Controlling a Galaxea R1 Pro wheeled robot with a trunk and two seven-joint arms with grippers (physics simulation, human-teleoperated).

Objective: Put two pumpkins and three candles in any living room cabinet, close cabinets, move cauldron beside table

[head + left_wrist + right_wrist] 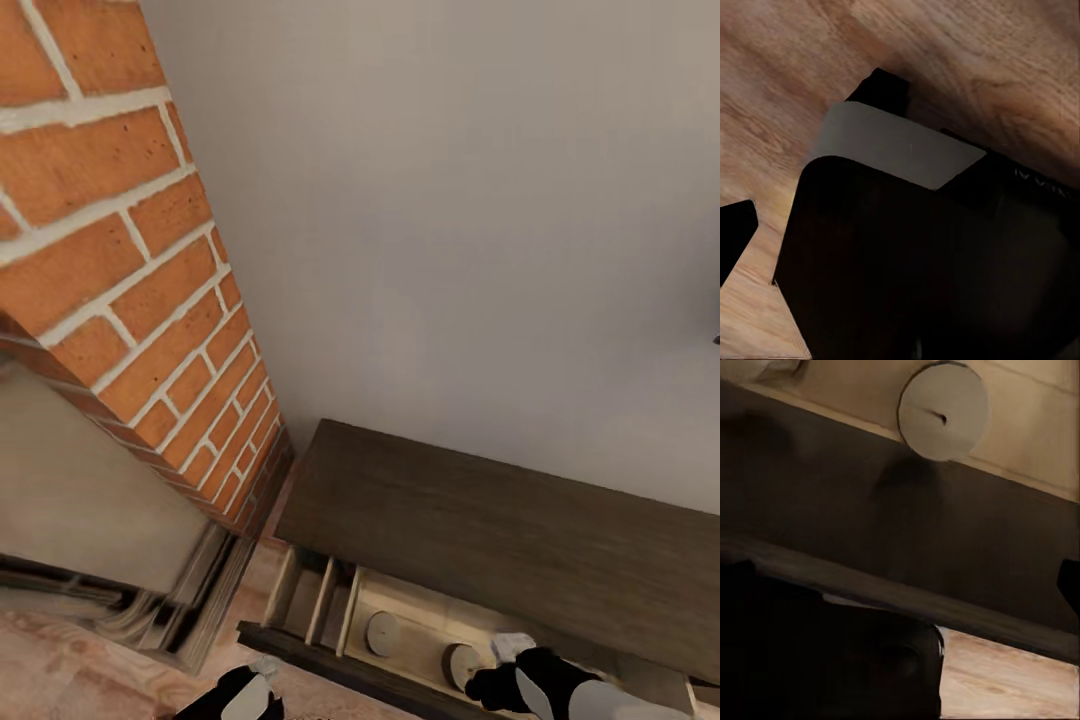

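The dark-brown cabinet (pixel 480 520) stands against the wall with one drawer (pixel 420 640) pulled out, its inside pale. Two round candles stand upright in the drawer, one (pixel 383 633) towards the brick column and one (pixel 460 663) right beside my right gripper (pixel 488 688). A whitish object (pixel 513 645) lies just behind that gripper; I cannot tell what it is. In the right wrist view a candle (pixel 943 410) with its wick showing stands beyond the dark drawer front (pixel 945 532), and the gripper is open and empty. My left gripper (pixel 245 697) hangs low over the floor, open and empty. The pumpkins and the cauldron are out of view.
A red brick fireplace column (pixel 130 280) rises at the left, its foot close to the cabinet's end. Bare grey wall (pixel 460 220) stands behind the cabinet. The left wrist view shows wood floor (pixel 967 52) and my own dark base with a grey panel (pixel 896 146).
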